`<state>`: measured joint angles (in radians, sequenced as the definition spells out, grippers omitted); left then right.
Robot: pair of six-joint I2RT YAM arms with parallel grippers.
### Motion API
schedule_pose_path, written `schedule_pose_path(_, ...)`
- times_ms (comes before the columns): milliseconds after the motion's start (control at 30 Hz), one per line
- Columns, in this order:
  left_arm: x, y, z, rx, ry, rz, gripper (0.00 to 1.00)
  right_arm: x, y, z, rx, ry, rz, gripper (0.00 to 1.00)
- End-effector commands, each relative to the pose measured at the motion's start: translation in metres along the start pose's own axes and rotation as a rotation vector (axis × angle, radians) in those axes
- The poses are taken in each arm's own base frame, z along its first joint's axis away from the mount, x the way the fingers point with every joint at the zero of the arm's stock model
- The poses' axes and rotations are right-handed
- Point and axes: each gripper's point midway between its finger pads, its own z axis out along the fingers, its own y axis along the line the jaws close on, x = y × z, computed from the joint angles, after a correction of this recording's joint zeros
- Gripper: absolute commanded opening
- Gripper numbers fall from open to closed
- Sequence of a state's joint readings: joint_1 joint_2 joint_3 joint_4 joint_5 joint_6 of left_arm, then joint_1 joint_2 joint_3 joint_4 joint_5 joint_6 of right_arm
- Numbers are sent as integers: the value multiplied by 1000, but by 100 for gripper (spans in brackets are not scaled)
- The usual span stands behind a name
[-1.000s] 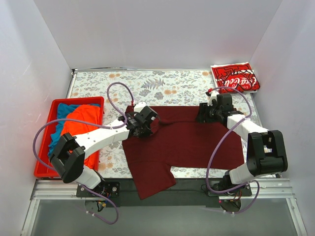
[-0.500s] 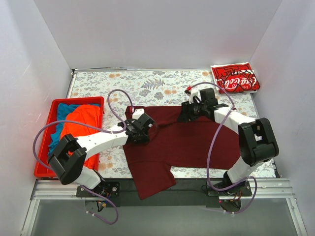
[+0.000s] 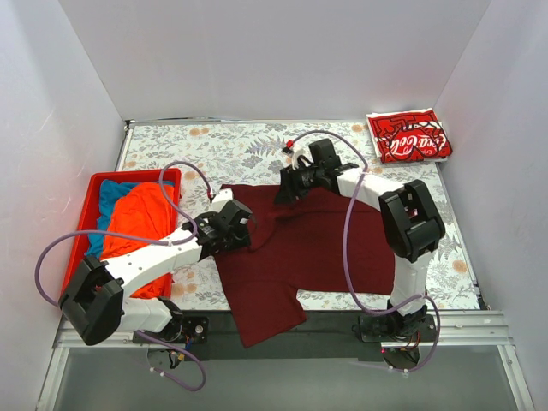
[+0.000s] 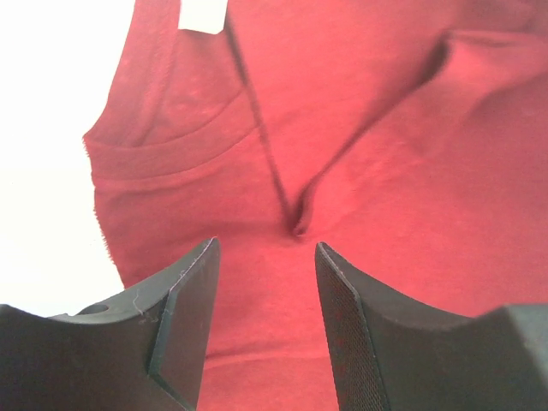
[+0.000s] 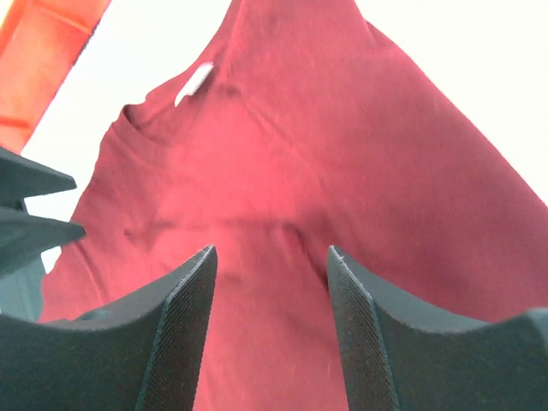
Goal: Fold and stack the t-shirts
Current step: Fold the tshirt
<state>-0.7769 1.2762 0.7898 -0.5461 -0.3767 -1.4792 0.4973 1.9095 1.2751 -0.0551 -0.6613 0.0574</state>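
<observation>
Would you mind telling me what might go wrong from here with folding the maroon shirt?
1. The maroon shirt hangs over the table's near edge; a tug might slide it off.
2. A crease sits below the open left pincer; folding over it may lock in wrinkles.
3. The open right pincer hovers close to the left one near the collar; they might collide.

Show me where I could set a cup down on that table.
The far floral strip of table, between the back wall and the maroon shirt, left of the Coca-Cola shirt, is bare. Crowded: the middle, with left gripper and right gripper; red bin at left.
</observation>
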Motion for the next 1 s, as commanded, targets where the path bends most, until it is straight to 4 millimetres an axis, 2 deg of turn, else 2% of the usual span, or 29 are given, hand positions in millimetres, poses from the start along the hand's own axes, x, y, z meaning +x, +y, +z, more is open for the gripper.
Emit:
schedule_pose_path(0,-1,13,2,-37,-21,-37,47,-19,11,19,-59,-13,-6,60)
schedule_pose_path(67,-1,16,0,-38,-25,-42,47,-13,9,31,-81,12,15,59)
schedule_pose_path(133,1,20,0,-44,-22,-42,47,-18,11,38,-101,15,8,56)
schedule_pose_path(167,2,22,-2,-44,-22,-44,47,-12,8,44,-106,36,25,55)
schedule_pose_path(233,4,24,-2,-47,-20,-44,47,-13,14,50,-134,48,20,53)
schedule_pose_path(367,6,26,-3,-43,-21,-50,47,4,18,58,-174,112,41,47)
schedule_pose_path(467,6,26,-3,-37,-22,-52,47,20,20,54,-177,170,71,36)
schedule_pose_path(567,6,23,-3,-22,-19,-47,47,34,26,44,-174,213,85,29)
schedule_pose_path(767,6,18,-2,-8,-11,-41,47,60,33,14,-111,279,71,23)
schedule_pose_path(967,6,13,0,6,-2,-29,47,82,38,-6,-84,324,53,18)
